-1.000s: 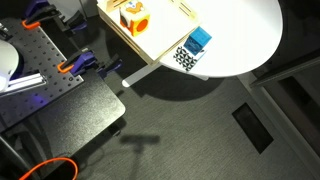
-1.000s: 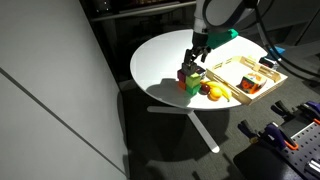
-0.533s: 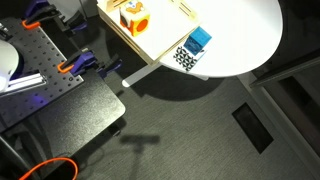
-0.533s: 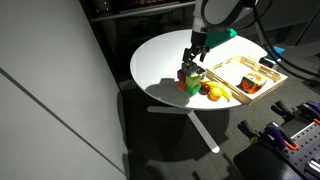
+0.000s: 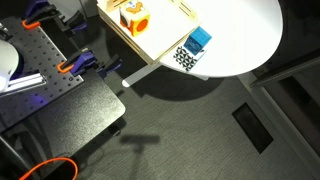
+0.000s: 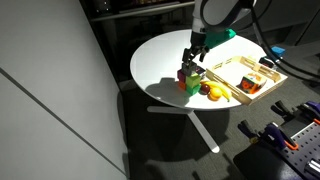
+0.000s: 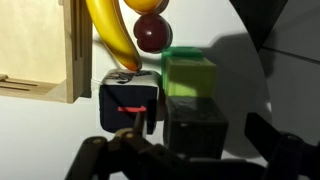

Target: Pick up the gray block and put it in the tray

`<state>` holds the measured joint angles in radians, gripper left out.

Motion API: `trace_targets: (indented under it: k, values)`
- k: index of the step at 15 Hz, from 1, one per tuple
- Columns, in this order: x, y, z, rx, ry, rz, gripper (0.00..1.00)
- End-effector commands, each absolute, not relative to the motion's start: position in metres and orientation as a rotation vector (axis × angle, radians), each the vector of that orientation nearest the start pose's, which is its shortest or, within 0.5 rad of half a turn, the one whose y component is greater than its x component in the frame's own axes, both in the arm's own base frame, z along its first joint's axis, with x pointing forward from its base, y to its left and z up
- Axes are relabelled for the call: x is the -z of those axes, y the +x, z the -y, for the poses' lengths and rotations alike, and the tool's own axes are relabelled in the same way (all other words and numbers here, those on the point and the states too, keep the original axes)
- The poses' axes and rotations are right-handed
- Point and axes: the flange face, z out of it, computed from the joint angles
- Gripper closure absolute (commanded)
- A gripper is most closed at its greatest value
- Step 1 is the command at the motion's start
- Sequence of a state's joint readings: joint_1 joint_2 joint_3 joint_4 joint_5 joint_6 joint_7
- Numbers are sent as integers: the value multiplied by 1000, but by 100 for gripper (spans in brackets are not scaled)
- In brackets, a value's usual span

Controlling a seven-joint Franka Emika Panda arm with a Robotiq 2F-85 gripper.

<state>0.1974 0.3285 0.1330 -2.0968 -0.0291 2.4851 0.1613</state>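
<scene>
- Round white tabletop (image 6: 165, 55) on a white base with splayed legs (image 6: 205, 133).
- Floor (image 5: 190, 130): dark grey carpet with a darker rectangular hatch (image 5: 251, 127) set in it.
- Pale grey wall panel (image 6: 45, 100) fills the left.
- Black perforated bench (image 5: 45, 60) at left with orange clamps (image 5: 75, 66); orange cable (image 5: 55, 168) near it.

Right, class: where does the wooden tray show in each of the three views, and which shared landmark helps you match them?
In an exterior view: the wooden tray lies at the top edge, left of centre, cut off by the frame.
In an exterior view: it sits right of centre, on the right part of the tabletop.
Wrist view: a large corner of it shows, at the upper left.
Shared landmark: the round white table under it.
</scene>
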Motion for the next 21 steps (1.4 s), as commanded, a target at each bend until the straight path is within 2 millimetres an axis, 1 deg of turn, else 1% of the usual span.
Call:
trace_targets:
  k: [1,6,13,20,21]
  values:
    - [-271,558,-190,84,-3089,284,0]
    - [-268,562,-191,92,-3087,279,0]
    - [-270,571,-193,140,-3082,281,0]
    - [-257,582,-187,154,-3089,265,0]
    - [-255,583,-186,153,-3091,263,25]
